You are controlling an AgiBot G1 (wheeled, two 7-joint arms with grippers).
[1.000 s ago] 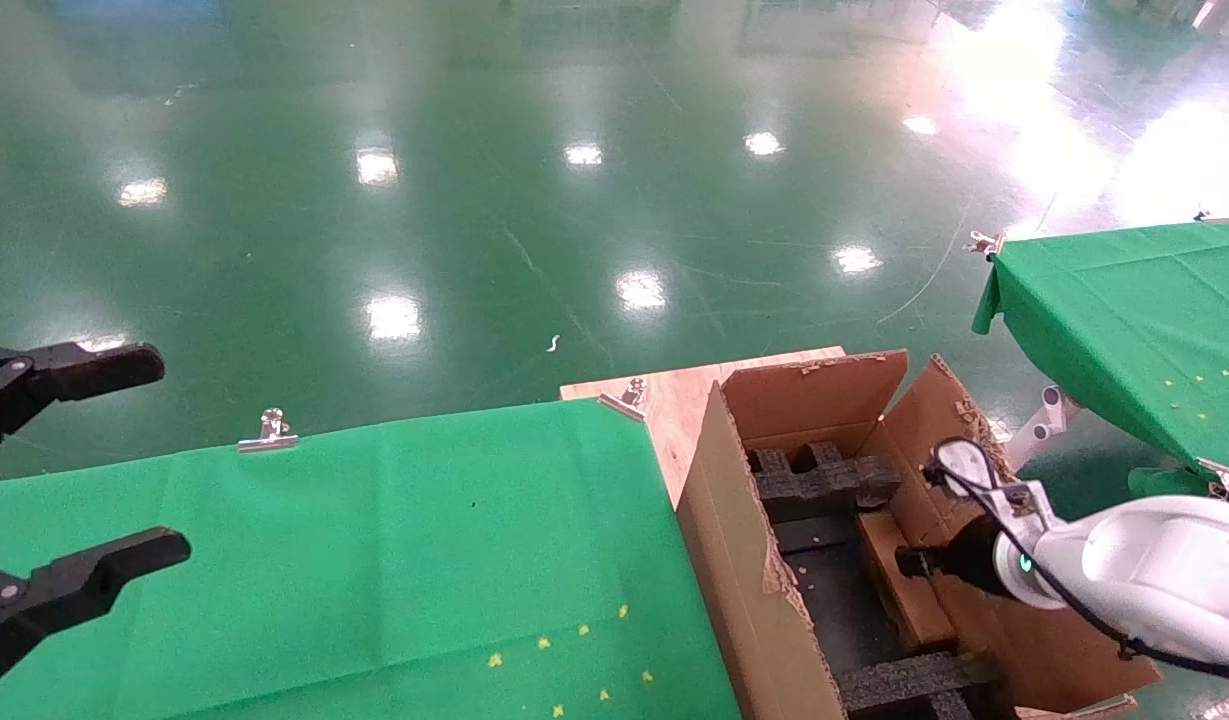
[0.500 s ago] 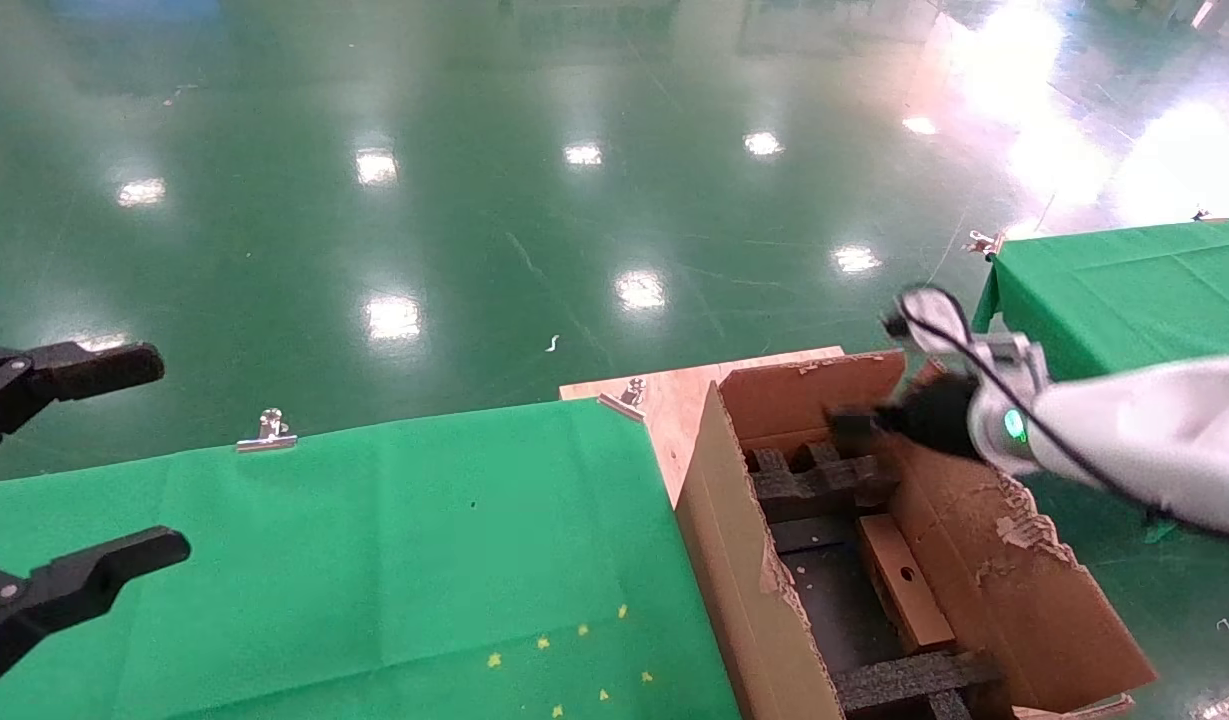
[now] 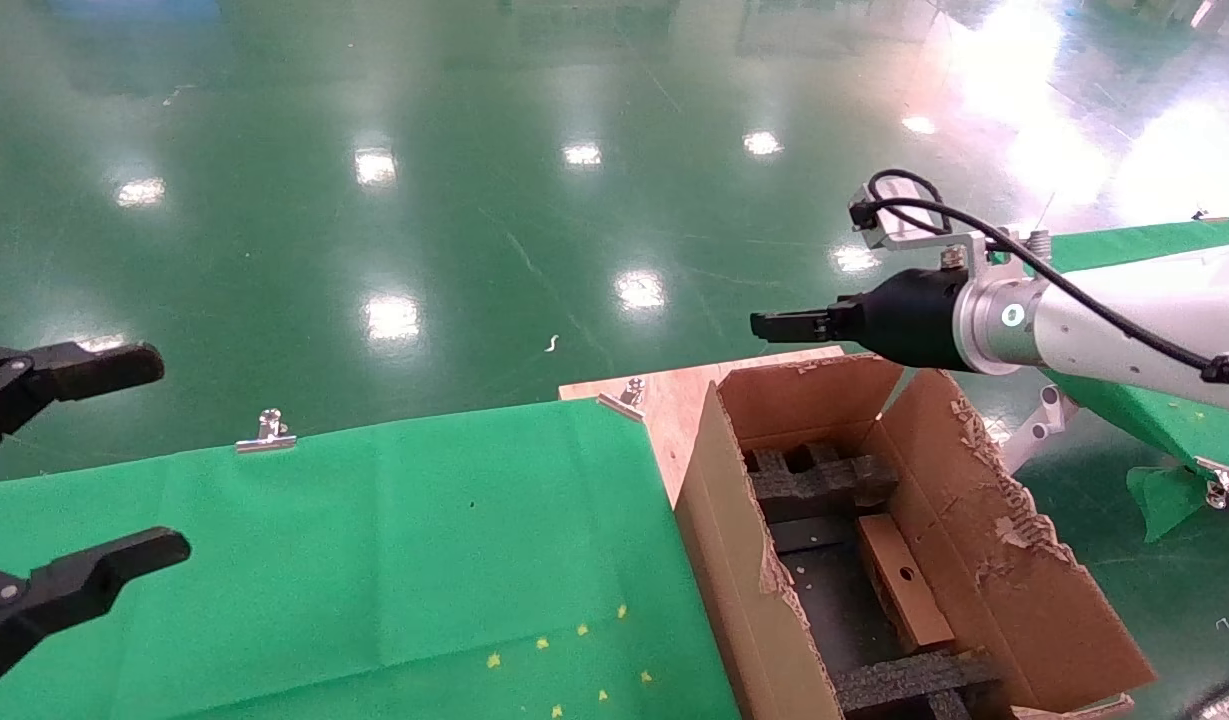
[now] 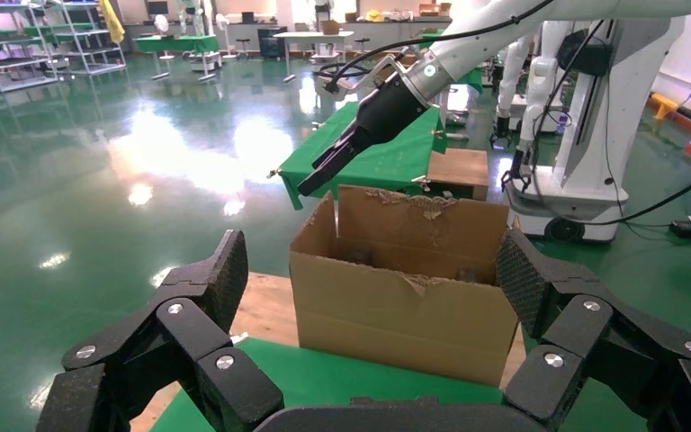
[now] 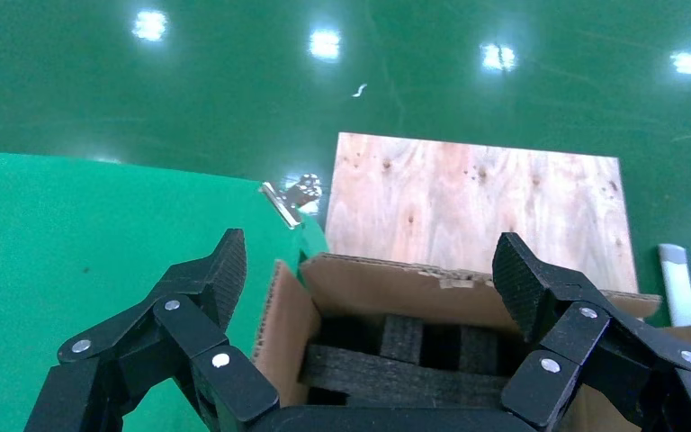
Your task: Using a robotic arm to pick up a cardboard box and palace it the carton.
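The cardboard box (image 3: 904, 580), flat and brown with a small round hole, lies inside the carton (image 3: 734, 520) between black foam inserts (image 3: 819, 480). My right gripper (image 3: 774, 325) on the white robotic arm (image 3: 1124, 315) hovers above the carton's far edge, open and holding nothing. In the right wrist view the right gripper (image 5: 373, 261) looks down on the carton's far wall (image 5: 387, 279) and foam (image 5: 396, 360). My left gripper (image 3: 134, 465) is parked open over the table's left side. In the left wrist view the left gripper (image 4: 373, 270) faces the carton (image 4: 405, 315).
A green-clothed table (image 3: 424, 540) with metal clips (image 3: 267, 432) adjoins the carton's left wall. A plywood board (image 3: 674, 395) lies under the carton. Another green table (image 3: 1174, 235) stands at the right, behind the arm. Glossy green floor lies beyond.
My right gripper let go of the cardboard box inside the carton and rose up and away to above the far edge. The box stays in the carton. The left arm has not moved.
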